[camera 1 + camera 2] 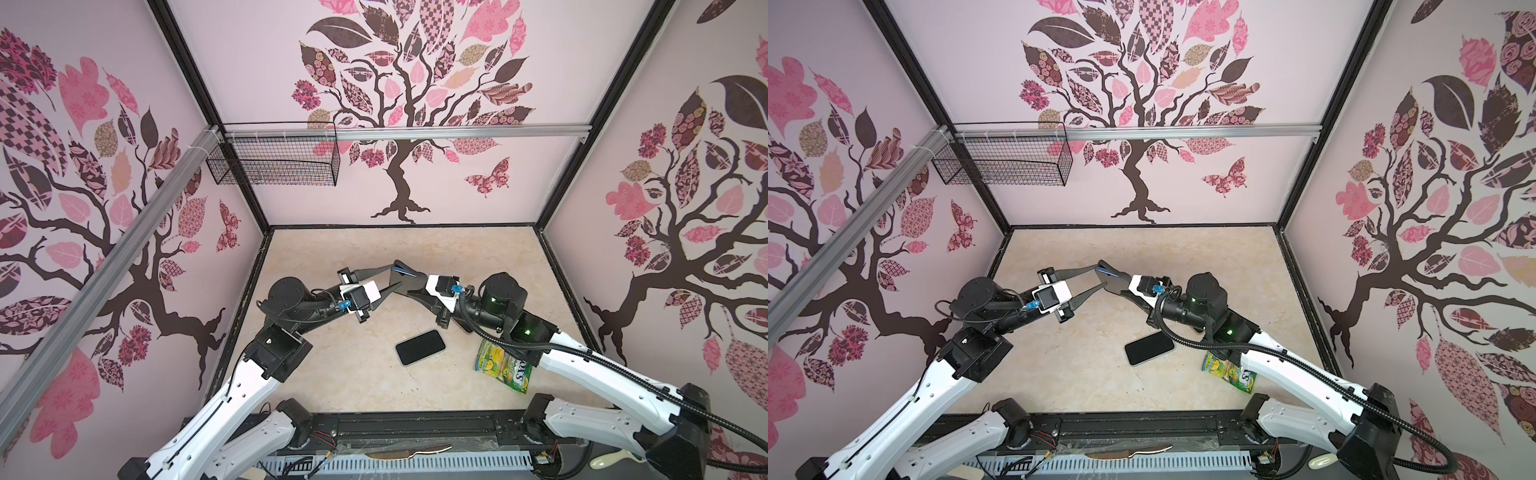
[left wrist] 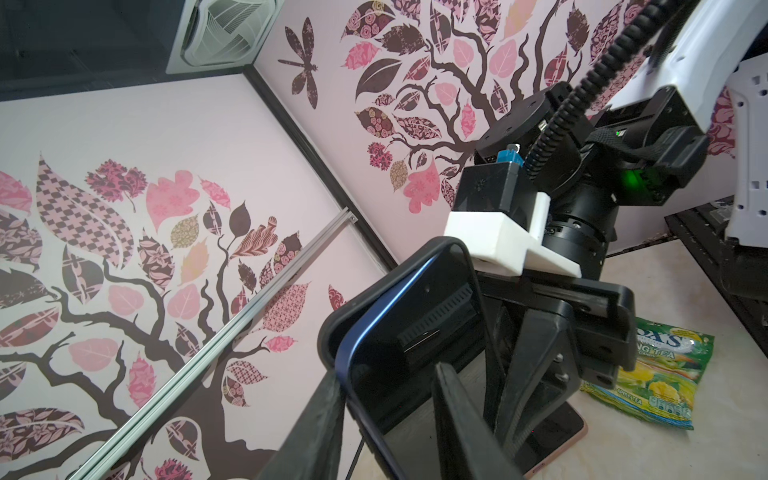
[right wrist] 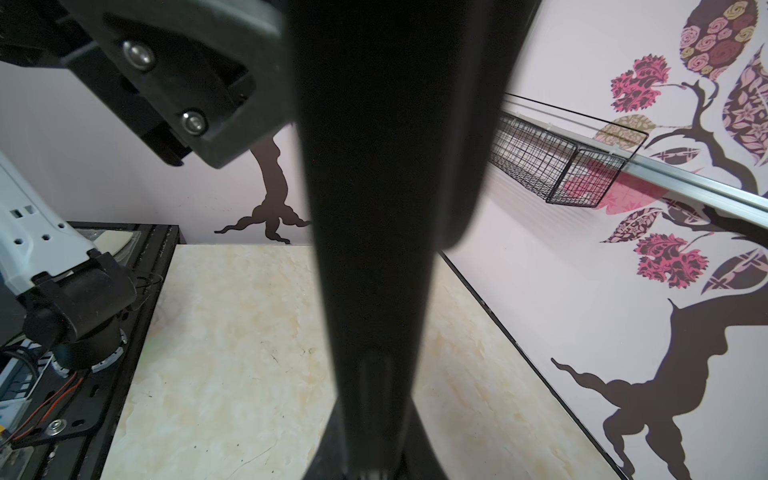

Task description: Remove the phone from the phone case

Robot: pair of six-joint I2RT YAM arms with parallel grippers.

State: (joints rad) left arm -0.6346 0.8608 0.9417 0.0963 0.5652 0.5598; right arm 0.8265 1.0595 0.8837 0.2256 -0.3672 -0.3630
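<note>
Blue phone (image 2: pixel 415 316) sits between the left pincer's (image 2: pixel 386 374) parted fingers (image 2: pixel 461 424).

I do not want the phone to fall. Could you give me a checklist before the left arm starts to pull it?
1. Right jaws shut on the case: ok.
2. One corner of the phone already out of the case: ok.
3. Left jaws on both sides of the phone: ok.
4. Left jaws gripping firmly: not yet.
5. Second phone lying flat on the table, untouched: ok.
</note>
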